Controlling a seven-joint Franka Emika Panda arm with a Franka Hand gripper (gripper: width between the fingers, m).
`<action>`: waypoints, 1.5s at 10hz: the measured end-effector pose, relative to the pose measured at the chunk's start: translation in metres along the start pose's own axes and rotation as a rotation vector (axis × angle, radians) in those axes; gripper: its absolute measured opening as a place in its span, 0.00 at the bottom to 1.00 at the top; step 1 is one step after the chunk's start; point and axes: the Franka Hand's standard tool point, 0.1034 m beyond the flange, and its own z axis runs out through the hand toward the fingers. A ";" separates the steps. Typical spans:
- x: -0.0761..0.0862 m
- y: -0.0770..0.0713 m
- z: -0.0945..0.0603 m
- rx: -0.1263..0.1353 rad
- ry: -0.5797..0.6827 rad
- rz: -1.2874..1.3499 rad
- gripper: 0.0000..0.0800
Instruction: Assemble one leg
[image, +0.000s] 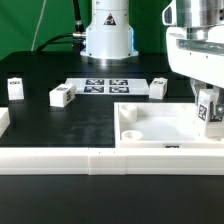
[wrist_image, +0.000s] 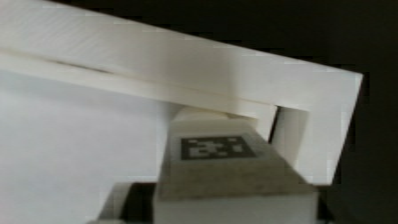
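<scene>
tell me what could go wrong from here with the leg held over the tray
1. The leg, between the partly open jaws, sits close beside the raised wall of the tray; lowering it may catch that wall and tilt it.
2. No corner hole shows beneath it in the wrist view, so it might miss the hole.

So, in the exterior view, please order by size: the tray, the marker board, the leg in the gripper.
1. tray
2. marker board
3. leg; it is nearer the camera than the board, yet it looks smaller.
</scene>
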 end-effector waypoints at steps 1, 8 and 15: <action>0.000 0.000 0.000 0.000 0.000 -0.009 0.40; -0.008 0.000 0.001 -0.058 -0.007 -0.770 0.81; 0.000 -0.005 0.000 -0.121 -0.013 -1.495 0.81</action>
